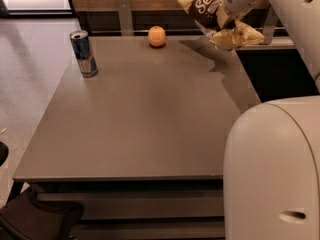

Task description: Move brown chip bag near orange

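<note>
Above the grey desk's (150, 124) far right corner, our jaws open to release the crinkly brown-and-yellow chip bag (207, 6), so it can land near the small round orange (157, 36).

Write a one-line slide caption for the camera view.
Gripper releases the chip bag above the table's far right corner, right of the orange; can stands at left.

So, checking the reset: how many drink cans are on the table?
1. The can stands upright near the far left edge of the table. The gripper, far right, is releasing the brown chip bag. The robot's body may hide others.
</note>
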Controlling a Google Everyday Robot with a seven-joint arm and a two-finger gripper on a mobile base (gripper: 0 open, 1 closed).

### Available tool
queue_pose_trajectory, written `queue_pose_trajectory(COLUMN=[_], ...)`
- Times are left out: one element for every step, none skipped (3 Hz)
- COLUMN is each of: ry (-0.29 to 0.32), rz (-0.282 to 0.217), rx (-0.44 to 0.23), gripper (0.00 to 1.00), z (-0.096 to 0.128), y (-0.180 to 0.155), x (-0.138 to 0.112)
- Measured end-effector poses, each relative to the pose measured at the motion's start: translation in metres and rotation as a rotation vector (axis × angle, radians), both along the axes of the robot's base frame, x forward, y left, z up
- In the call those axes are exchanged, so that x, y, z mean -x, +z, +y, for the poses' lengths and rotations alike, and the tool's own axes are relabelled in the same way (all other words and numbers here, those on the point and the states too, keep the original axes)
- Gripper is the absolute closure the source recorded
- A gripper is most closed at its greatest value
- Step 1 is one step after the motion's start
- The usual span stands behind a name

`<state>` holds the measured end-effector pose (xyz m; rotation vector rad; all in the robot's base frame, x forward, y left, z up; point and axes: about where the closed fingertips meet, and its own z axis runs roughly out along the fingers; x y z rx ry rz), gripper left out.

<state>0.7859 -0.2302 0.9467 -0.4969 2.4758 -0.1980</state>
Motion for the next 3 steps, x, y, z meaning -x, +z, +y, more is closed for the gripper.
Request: queue_pose_trajectory(ry=[0.001, 0.004, 0.004], rz=[0.005, 0.013, 0.014], rx=[0.001, 0.002, 0.002], gripper=[0.31, 0.0, 0.0], z=[0.001, 0.0028, 0.0029], y=[-0.0035, -0.0098, -0.0099], x=[-0.001, -0.0028, -0.0028])
